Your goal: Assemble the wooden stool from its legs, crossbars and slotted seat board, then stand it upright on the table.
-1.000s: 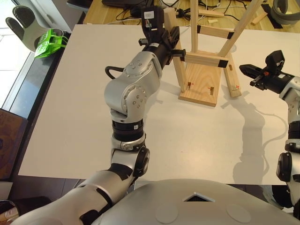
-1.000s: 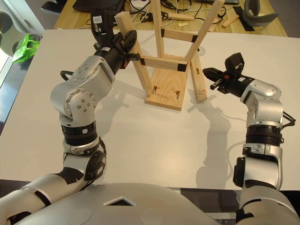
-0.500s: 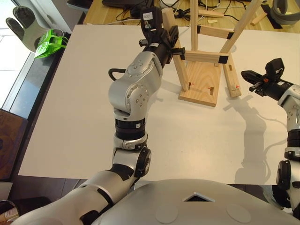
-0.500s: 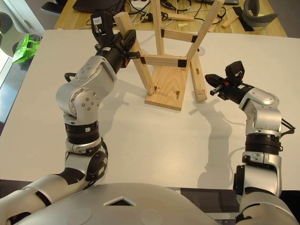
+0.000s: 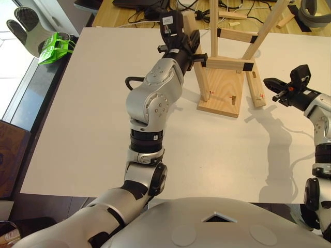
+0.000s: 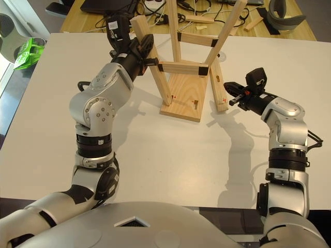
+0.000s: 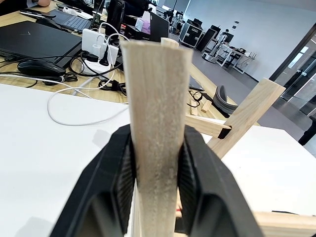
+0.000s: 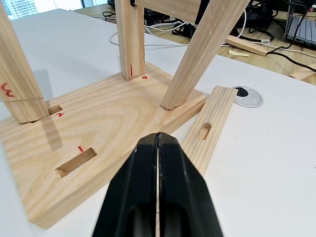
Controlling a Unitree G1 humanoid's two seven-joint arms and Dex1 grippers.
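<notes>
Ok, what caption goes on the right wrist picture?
Shut right gripper points toward the slotted seat board and the loose leg beside it.

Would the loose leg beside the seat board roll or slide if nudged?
Probably slide: the loose leg looks flat-sided and lies flat on the table. Likely stiff, being solid wood. Probably light for its size, being slim.

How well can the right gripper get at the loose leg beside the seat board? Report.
Probably yes: the right gripper hovers close to the loose leg with nothing between them, though it is shut and would need to open first.
</notes>
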